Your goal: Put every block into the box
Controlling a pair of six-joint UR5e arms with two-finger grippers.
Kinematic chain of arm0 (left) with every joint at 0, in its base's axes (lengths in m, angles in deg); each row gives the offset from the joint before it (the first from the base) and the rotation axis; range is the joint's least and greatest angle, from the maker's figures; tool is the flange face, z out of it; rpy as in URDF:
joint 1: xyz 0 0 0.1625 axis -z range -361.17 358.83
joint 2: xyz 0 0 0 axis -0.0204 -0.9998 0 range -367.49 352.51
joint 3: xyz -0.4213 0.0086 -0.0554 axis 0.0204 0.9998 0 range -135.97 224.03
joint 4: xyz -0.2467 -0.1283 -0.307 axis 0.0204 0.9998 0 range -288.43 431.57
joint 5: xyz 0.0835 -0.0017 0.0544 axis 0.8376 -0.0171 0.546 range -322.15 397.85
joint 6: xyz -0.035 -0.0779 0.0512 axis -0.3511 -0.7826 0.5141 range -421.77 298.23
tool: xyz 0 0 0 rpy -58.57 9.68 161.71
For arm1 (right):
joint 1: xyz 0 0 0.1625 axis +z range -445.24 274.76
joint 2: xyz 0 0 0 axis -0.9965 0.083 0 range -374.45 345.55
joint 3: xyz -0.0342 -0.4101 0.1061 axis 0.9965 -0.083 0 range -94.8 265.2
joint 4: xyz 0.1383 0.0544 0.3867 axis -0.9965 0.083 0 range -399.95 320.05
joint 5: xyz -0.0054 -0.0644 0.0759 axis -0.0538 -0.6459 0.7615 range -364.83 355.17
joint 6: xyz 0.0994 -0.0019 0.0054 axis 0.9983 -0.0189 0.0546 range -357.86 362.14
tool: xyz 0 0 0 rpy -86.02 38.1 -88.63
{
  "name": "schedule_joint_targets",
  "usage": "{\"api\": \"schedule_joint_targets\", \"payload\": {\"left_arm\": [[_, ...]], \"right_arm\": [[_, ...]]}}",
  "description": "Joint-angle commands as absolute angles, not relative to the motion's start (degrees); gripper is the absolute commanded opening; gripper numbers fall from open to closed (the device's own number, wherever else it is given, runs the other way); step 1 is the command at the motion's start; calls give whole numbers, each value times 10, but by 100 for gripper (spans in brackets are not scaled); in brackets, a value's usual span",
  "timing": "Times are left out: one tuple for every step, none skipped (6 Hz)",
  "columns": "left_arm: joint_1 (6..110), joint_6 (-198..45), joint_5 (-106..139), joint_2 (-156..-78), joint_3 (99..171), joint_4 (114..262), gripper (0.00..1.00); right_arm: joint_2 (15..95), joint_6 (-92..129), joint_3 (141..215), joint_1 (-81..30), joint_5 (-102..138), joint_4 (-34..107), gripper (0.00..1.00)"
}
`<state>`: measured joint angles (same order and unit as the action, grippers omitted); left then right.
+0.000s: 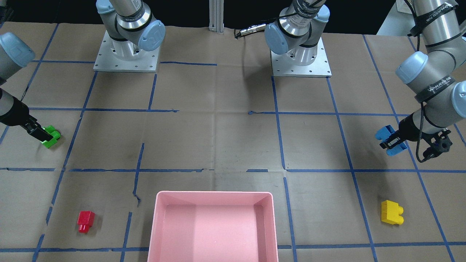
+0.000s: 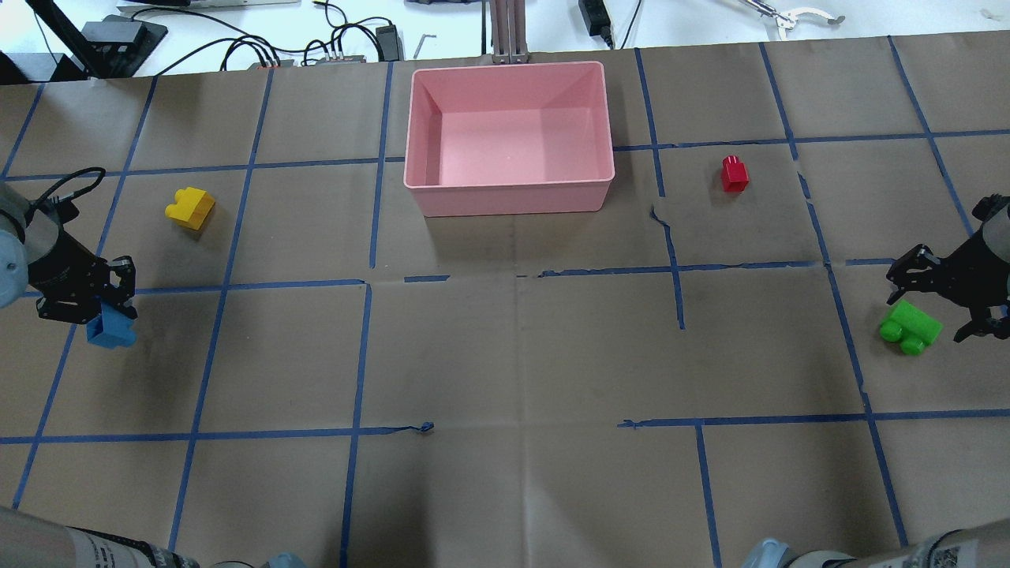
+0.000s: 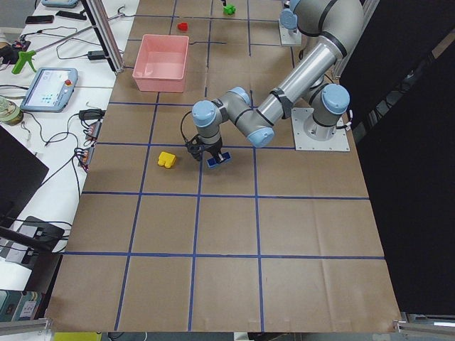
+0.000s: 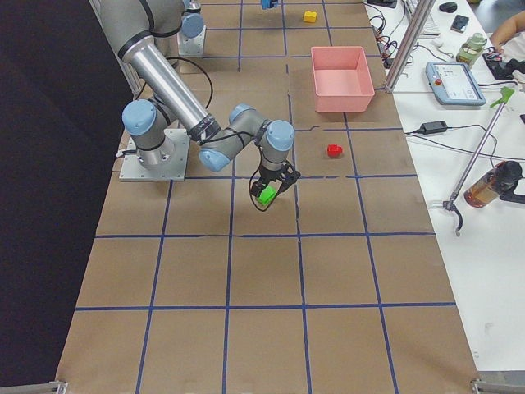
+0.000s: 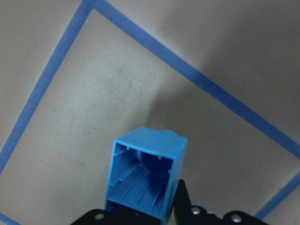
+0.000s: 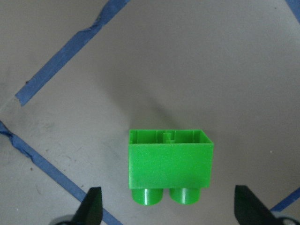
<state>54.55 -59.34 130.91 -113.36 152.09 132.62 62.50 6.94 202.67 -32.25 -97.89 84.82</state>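
The only lettering that can be partly read stands on a black strap (image 1: 435, 89) wrapped round the left arm (image 1: 424, 74) in the front-facing view: white capitals that look like "WANJEED", followed by smaller characters too fine to make out. A second black strap (image 1: 433, 17) higher on the same arm carries similar white print, which is not legible. In the overhead view, a square black-and-white code label (image 2: 952, 551) sits on the right arm at the bottom edge. The screen of the handheld control tablet (image 3: 48, 87) shows coloured icons, with wording too small to read.
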Motion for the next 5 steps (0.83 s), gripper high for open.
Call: {"api": "schedule_joint_targets", "payload": {"left_arm": [[669,-596,1301,-1096,1475,1362,0],[759,-590,1300,-1109,1416,1362,0],[831,-587,1298,-1148,1331,1370,0],[891,-589,1297,-1186,1267,1379,0],[957,-588,1298,-1230,1213,1369,0]], "right_arm": [[615,70,2031,-310,-979,869,100],[611,68,2030,-310,-980,880,100],[604,68,2030,-311,-982,883,100],[595,66,2031,-312,-983,890,100],[594,67,2032,-312,-981,891,100]]}}
